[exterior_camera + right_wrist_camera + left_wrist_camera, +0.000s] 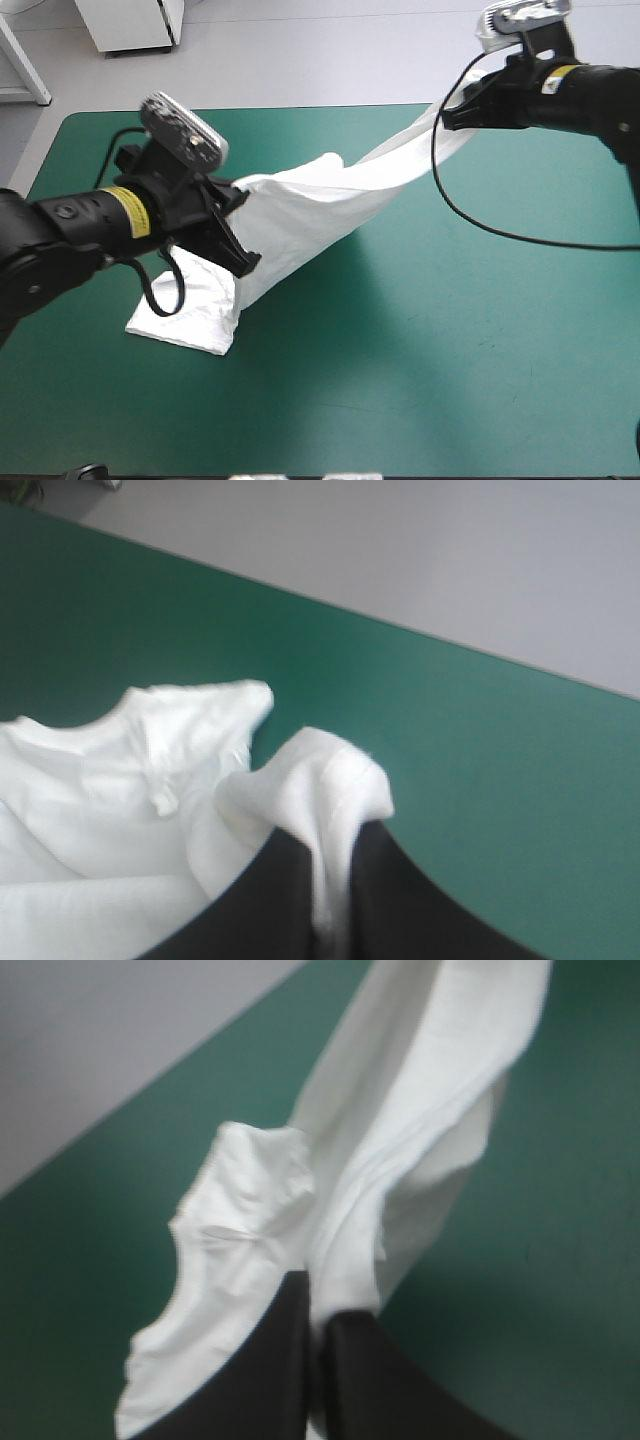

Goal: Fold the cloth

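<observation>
T-shirt [310,215]: lifted, stretched as 1 white band between the 2 grippers; runs from left of centre up toward the far right corner of the table [450,350]; widest by the left arm, narrowing to a twisted strip at the right arm; mid-span clear of the teal-green cover [480,300].

Lower end: hangs down below the left gripper [238,232] and lies on the cover near the table's left side; 1 flat corner of cloth rests there, toward the near edge.

Left gripper: raised over the left half of the table; black fingers [280,1360] all but closed into 1 pointed arch, with a thin line of white cloth nipped between them; ahead of the tips the fabric splits into 2 parts, a crumpled flap on one side and a long creased band leading away toward the other arm.

Right gripper [452,112]: raised near the far right corner, close to the far edge; right wrist view shows its fingers nearly together on a narrow pinch of cloth; 1 small fold bulges over the tips; a curved hemmed edge lies beside it; cannot tell whether collar or sleeve.
</observation>
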